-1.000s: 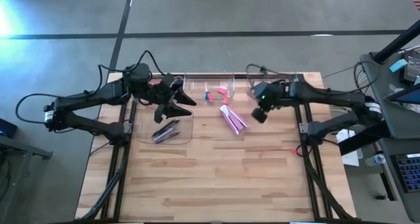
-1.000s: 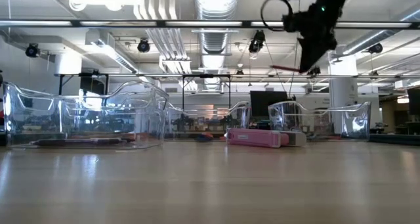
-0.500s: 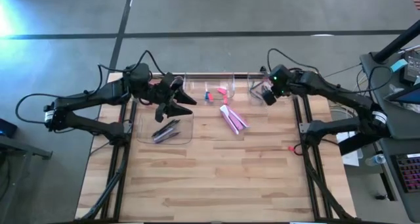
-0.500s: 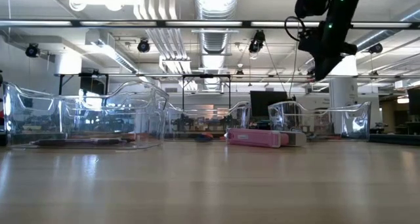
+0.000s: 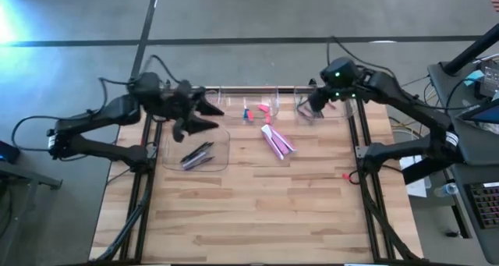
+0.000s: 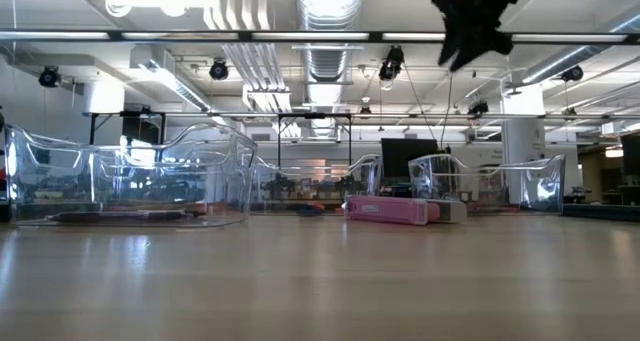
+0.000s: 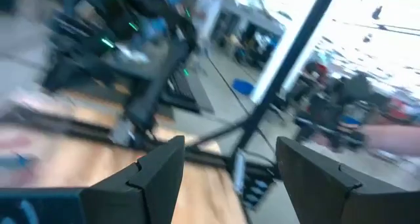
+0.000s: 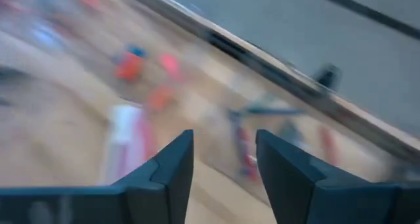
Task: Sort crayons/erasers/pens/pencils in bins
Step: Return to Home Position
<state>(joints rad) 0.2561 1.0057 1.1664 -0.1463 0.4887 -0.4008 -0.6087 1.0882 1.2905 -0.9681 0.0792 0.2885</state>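
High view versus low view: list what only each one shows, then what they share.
Only the high view: the left gripper, open over the table's back left, and the grey floor around the table. Only the low view: the room's ceiling ducts and lights. Both: the clear bins, the pink stapler lying on bare wood, and the right gripper, high above the bins.
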